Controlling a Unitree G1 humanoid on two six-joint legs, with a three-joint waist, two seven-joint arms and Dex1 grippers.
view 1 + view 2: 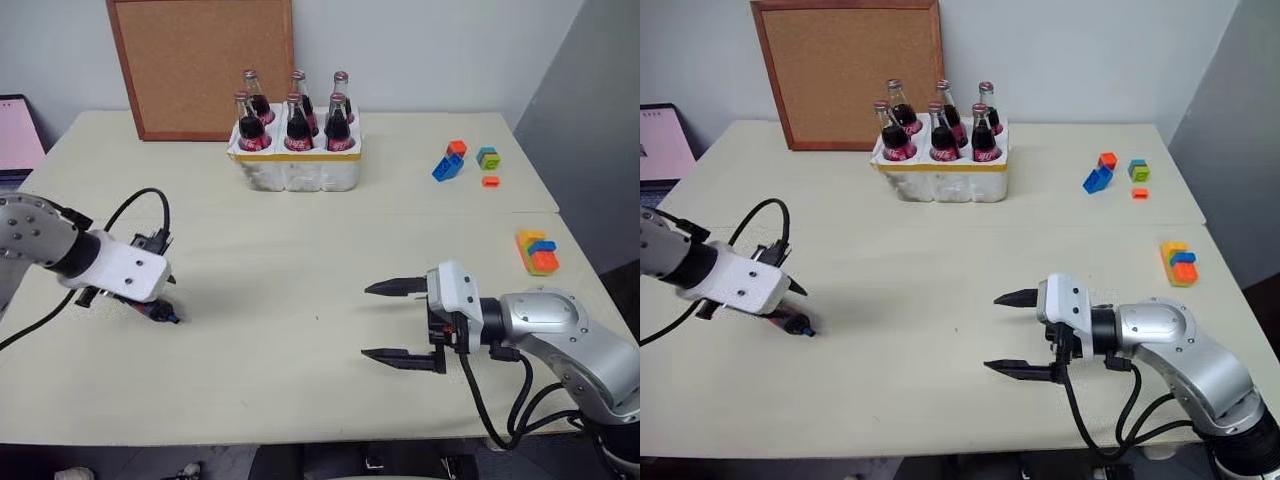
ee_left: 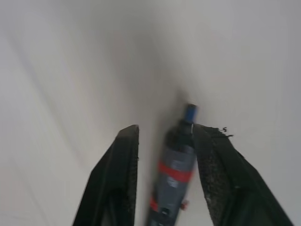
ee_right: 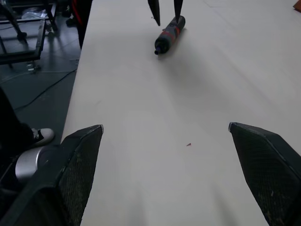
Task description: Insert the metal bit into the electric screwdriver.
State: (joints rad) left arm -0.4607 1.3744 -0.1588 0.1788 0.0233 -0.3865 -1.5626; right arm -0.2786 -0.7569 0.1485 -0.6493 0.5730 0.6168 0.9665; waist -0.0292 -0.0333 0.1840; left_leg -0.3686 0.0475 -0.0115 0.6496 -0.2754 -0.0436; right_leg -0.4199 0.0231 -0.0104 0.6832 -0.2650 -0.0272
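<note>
The electric screwdriver, black with a red band, lies flat on the table at the left, its narrow tip pointing toward the table's middle. My left gripper points down over it, open, one finger on each side. The screwdriver rests below the fingertips, touching neither finger. My right gripper hovers over the table's front right, wide open and empty, pointing left toward the screwdriver. The metal bit is out of view.
A white crate of cola bottles stands at the back centre before a cork board. Loose coloured bricks lie at the back right, a brick stack near the right edge. A laptop sits at the far left.
</note>
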